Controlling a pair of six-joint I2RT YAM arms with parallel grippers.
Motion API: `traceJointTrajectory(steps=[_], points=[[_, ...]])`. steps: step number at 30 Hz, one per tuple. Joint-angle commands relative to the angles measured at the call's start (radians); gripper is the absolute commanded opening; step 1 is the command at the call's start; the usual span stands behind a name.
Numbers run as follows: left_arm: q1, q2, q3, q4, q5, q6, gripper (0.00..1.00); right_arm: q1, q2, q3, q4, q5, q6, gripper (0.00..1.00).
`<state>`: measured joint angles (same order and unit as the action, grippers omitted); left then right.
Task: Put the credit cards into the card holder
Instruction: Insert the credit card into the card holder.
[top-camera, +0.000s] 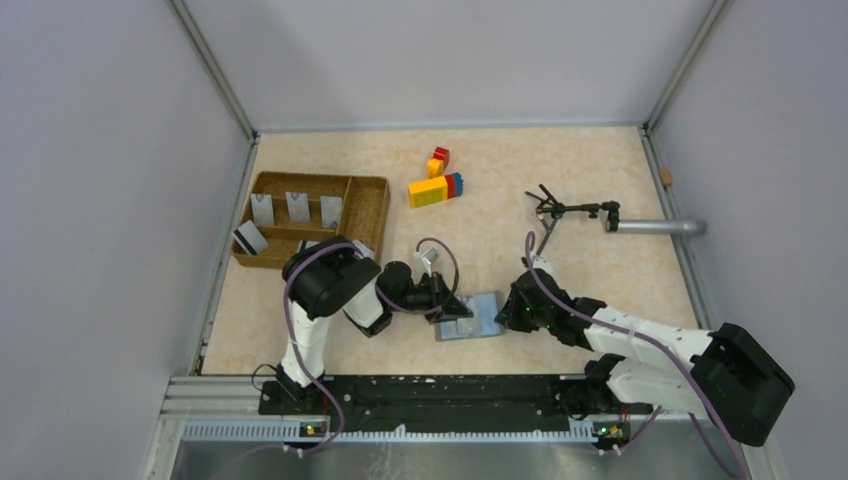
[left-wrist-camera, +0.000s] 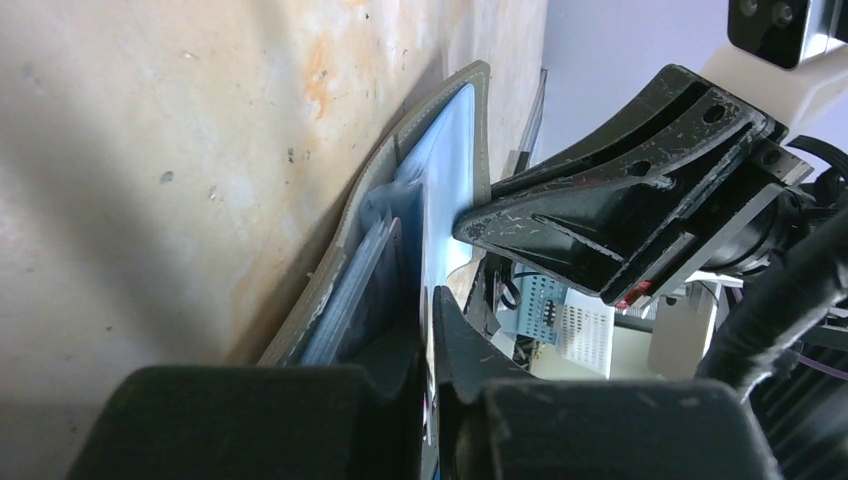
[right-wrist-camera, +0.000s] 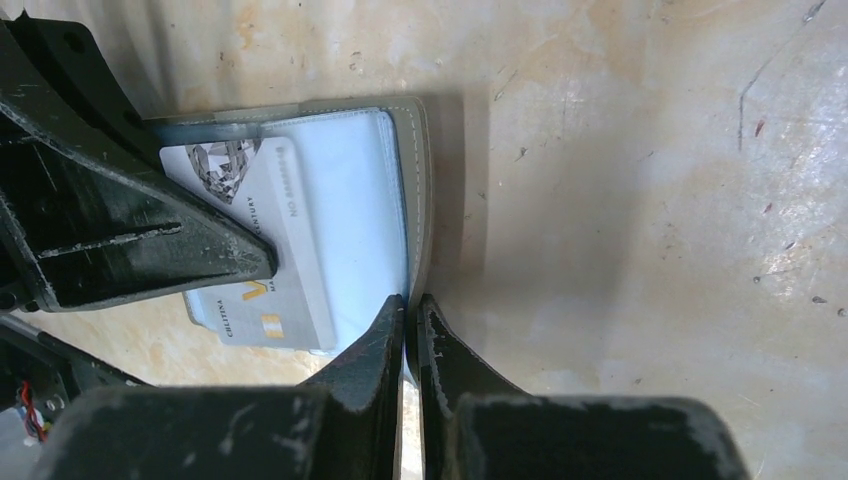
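Right gripper (right-wrist-camera: 410, 305): nearest to us. Its jaws are drawn almost together on the stitched edge of the card holder (right-wrist-camera: 419, 180), apparently steadying it on the table (top-camera: 560, 160).
Left gripper (left-wrist-camera: 428, 300): its jaws are closed on a credit card (right-wrist-camera: 275, 210), which we see edge-on between the fingers.
Card holder, position: it lies open between the two grippers, just ahead of the arm bases, with the pale blue inner panel up.
Step in hand: we judge this to be the insertion of one card. It lies partly across the blue panel and partly past the holder's edge. We cannot tell whether it has entered a pocket.
Next move: we expect the card must slide further in, flat and square to the slot, while the right gripper holds firm.
Writing: on the card we read "NO" with a row of eights, and "CENTURY". The small word near the gold chip is not reliably legible.
Wicker tray (top-camera: 372, 200): farther back on the left, with the other credit cards (top-camera: 297, 207) standing in its compartments.
Far field: toy bricks (top-camera: 435, 187), a black stand (top-camera: 560, 210) and a grey tube (top-camera: 655, 227). We see no labels on them.
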<state>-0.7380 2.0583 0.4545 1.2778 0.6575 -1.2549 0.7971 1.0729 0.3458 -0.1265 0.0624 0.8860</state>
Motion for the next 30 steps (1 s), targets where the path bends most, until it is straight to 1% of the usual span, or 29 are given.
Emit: traceJointTrajectory(steps=[1, 6, 13, 17, 19, 21, 24, 30], points=[[-0.034, -0.019, 0.009, -0.255, -0.12, 0.103, 0.08, 0.012, -0.018, -0.006, 0.057, -0.046, 0.046, 0.01], [-0.037, -0.111, 0.037, -0.481, -0.171, 0.196, 0.18, 0.012, -0.039, -0.004, 0.028, -0.025, 0.044, 0.0], [-0.049, -0.181, 0.075, -0.642, -0.21, 0.243, 0.29, 0.012, -0.047, -0.011, 0.019, -0.011, 0.042, 0.0], [-0.051, -0.246, 0.111, -0.795, -0.26, 0.306, 0.36, 0.012, -0.057, -0.009, 0.004, 0.002, 0.041, 0.0], [-0.053, -0.273, 0.131, -0.895, -0.287, 0.34, 0.39, 0.011, -0.063, -0.011, -0.004, 0.01, 0.041, 0.0], [-0.052, -0.295, 0.15, -0.958, -0.309, 0.372, 0.41, 0.012, -0.068, -0.01, -0.008, 0.014, 0.04, 0.0], [-0.053, -0.317, 0.172, -1.024, -0.327, 0.399, 0.43, 0.012, -0.071, -0.011, -0.008, 0.015, 0.04, 0.0], [-0.054, -0.335, 0.205, -1.083, -0.321, 0.42, 0.46, 0.012, -0.069, -0.01, -0.008, 0.016, 0.039, 0.0]])
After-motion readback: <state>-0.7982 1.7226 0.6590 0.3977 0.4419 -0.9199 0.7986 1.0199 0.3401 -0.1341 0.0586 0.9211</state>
